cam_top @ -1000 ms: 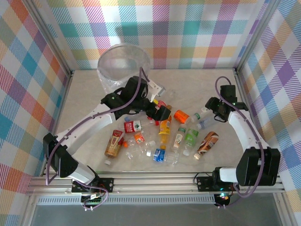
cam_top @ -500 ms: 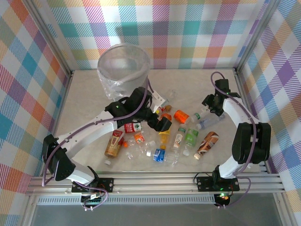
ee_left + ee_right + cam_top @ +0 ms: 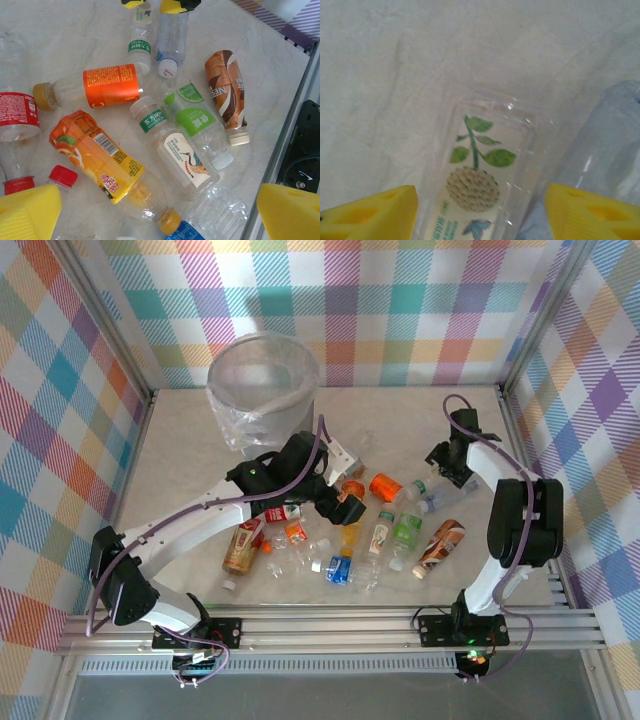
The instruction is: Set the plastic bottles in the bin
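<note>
The left hand [image 3: 159, 210] hangs over the heap of plastic bottles [image 3: 380, 532] on the desk [image 3: 180, 470]. Its two yellow fingers [image 3: 27, 207] are spread wide and hold nothing. Right under it, between the fingers, lies an orange juice bottle [image 3: 95, 160] with a yellow-orange cap, tilted across the gap. Just beside that, toward the right finger, is a clear bottle with a bird label [image 3: 182, 160]. Past these, farther out from the hand, lie a green-label bottle [image 3: 197, 122] and a brown bottle [image 3: 225, 92] side by side. An orange-label bottle [image 3: 107, 86] lies to their left. All of them lie flat on the desk, several touching.

The right hand [image 3: 481, 210] is low over the far right edge of the heap. Its yellow fingers stand apart, one on each side of a clear leaf-label bottle [image 3: 480, 175] that lies flat and points away from the hand. The fingers are very close to its walls, but I cannot tell whether they press on it. A bluish bottle [image 3: 602, 145] lies just outside the right finger, close against the leaf-label bottle.

The bin [image 3: 270, 410], lined with a crinkly clear bag, stands upright at the back of the desk. It is behind the left hand and to its left, near that arm's wrist, and well apart from the right hand.
</note>
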{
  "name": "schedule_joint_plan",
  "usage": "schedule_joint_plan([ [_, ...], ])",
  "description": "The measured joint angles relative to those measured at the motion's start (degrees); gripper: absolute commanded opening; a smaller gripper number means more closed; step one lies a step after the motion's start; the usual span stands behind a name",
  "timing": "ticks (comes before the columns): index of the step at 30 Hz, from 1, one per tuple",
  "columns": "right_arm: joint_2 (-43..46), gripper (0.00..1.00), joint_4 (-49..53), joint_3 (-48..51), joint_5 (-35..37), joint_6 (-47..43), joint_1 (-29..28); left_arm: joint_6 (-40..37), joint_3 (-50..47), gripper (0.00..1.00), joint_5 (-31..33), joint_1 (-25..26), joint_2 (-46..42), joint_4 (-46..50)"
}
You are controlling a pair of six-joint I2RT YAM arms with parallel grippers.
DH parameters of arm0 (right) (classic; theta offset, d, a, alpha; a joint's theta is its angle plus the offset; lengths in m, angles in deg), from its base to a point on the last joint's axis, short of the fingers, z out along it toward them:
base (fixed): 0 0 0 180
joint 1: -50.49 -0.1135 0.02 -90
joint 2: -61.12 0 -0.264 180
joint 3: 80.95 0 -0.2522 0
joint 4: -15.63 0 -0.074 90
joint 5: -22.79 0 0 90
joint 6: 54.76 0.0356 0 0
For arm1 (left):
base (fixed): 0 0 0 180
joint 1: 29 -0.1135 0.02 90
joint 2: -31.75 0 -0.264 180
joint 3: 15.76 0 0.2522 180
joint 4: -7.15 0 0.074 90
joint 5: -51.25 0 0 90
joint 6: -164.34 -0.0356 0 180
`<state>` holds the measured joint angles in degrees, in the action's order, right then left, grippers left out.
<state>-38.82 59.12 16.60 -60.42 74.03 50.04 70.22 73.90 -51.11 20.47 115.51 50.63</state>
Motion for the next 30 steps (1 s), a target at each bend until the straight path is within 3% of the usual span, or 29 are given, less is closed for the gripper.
schedule_joint_plan([
  [15, -7.39, 0.69, -2.19, -4.35, -1.51, -0.11, 0.0, -0.09, 0.0, 1.0, 1.14, 0.39, 0.0, 0.0],
  [25, -9.42, 0.55, -3.69, -6.99, -1.97, -0.72, 0.0, -0.11, 0.0, 1.0, 1.14, 0.39, 0.0, 0.0],
  [30, -9.4, 0.54, -5.05, -7.21, -1.97, -1.66, 0.0, -0.09, 0.0, 1.0, 1.38, 0.39, 0.0, 0.02],
])
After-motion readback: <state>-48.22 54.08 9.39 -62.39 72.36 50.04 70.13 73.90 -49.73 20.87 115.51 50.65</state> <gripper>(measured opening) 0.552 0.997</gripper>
